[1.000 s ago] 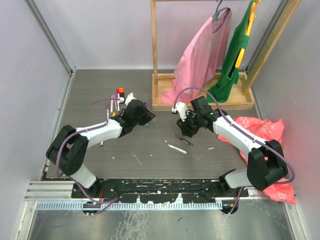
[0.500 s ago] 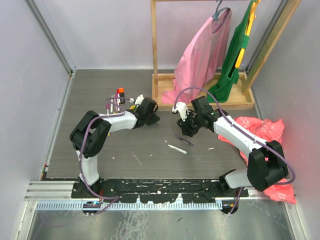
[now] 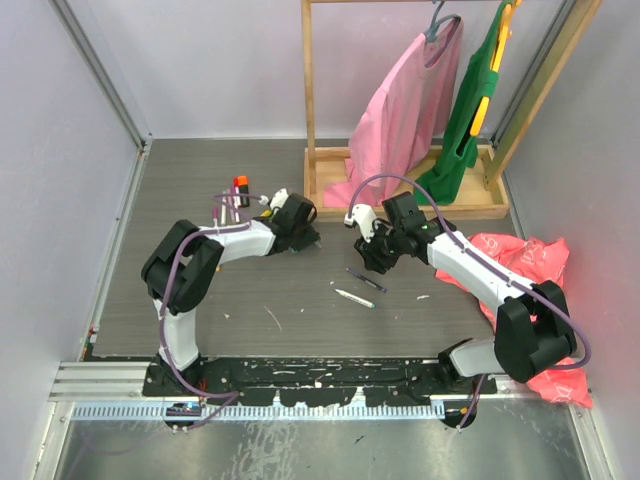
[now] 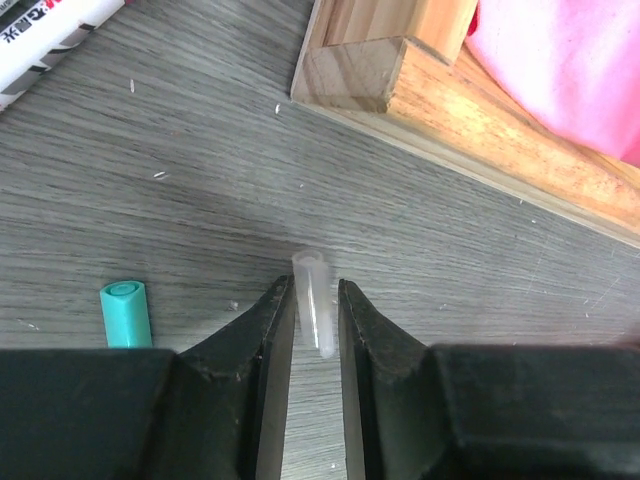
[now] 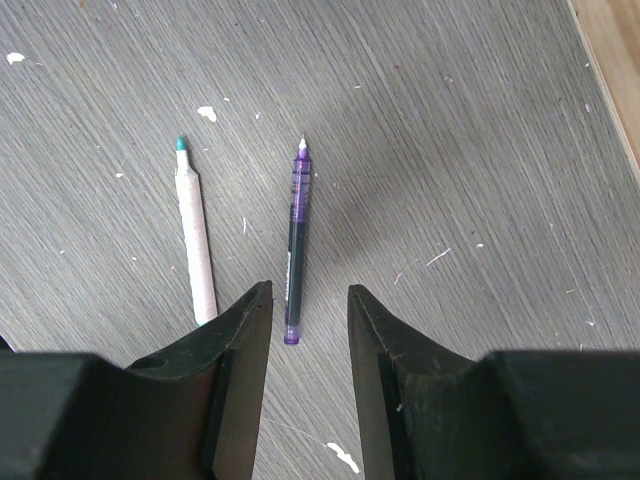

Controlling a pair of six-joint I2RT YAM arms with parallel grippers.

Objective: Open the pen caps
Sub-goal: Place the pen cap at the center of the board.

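Observation:
My left gripper [image 3: 306, 238] sits low over the table near the rack's corner. In the left wrist view its jaws [image 4: 313, 292] stand narrowly apart around a clear pen cap [image 4: 312, 310], with slivers of table showing on both sides of the cap. A teal cap [image 4: 125, 313] lies to its left. My right gripper [image 3: 373, 257] is open and empty; its jaws [image 5: 308, 297] hover over the near end of an uncapped purple pen [image 5: 294, 240]. An uncapped white pen with a teal tip [image 5: 196, 240] lies beside it. Both pens show in the top view [image 3: 366, 280], [image 3: 354, 297].
A bunch of pens [image 3: 230, 208] with an orange-and-black marker [image 3: 240, 186] lies at the back left. A wooden rack base [image 4: 420, 90] with pink cloth [image 4: 570, 70] is just beyond the left gripper. A red bag [image 3: 530, 265] lies at the right.
The left arm swung right and folded in, bringing its gripper down near the rack's corner, then held still. The right arm has not moved.

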